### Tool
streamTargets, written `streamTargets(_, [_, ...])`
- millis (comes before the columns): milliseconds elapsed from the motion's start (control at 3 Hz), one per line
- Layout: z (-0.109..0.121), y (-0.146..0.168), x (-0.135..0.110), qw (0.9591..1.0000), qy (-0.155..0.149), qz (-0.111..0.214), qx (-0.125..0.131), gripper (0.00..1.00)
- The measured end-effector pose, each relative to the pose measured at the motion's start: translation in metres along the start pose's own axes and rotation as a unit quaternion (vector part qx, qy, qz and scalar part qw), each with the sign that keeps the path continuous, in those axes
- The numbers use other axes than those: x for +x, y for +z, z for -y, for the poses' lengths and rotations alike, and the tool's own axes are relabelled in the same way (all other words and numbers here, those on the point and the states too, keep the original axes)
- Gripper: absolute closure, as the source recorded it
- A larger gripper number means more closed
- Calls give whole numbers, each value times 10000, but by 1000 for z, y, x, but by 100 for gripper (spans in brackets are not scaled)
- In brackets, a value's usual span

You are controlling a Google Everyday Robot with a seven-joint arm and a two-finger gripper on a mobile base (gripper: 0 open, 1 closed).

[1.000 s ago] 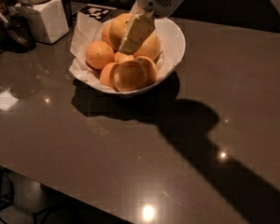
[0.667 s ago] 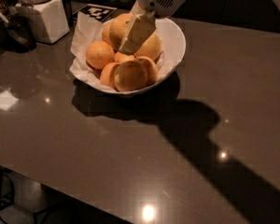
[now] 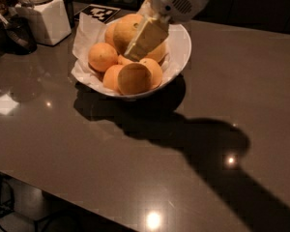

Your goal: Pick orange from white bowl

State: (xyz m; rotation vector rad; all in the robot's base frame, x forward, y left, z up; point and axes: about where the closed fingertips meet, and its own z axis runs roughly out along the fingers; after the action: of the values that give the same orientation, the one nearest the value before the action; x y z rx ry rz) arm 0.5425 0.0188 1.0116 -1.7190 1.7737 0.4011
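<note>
The white bowl (image 3: 181, 46) stands on the dark counter at the upper middle, lined with crumpled white paper (image 3: 84, 30). The large yellow-orange orange (image 3: 120, 33) lies at the back of the bowl, on top of the others. My gripper (image 3: 144, 38) reaches down from the upper right into the bowl. It lies against the right side of that orange and hides part of it. Smaller, deeper-orange fruits (image 3: 102, 57) lie in front of and beside the big one.
A white square-based jar (image 3: 41, 14) stands at the back left, with a dark utensil (image 3: 14, 33) beside it. A black-and-white marker tag (image 3: 100, 12) lies behind the bowl. The counter's front edge (image 3: 87, 204) runs along the lower left.
</note>
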Motion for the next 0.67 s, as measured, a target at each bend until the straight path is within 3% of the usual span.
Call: streamTargets(667, [-51, -36, 16, 9986, 272, 216, 388, 100])
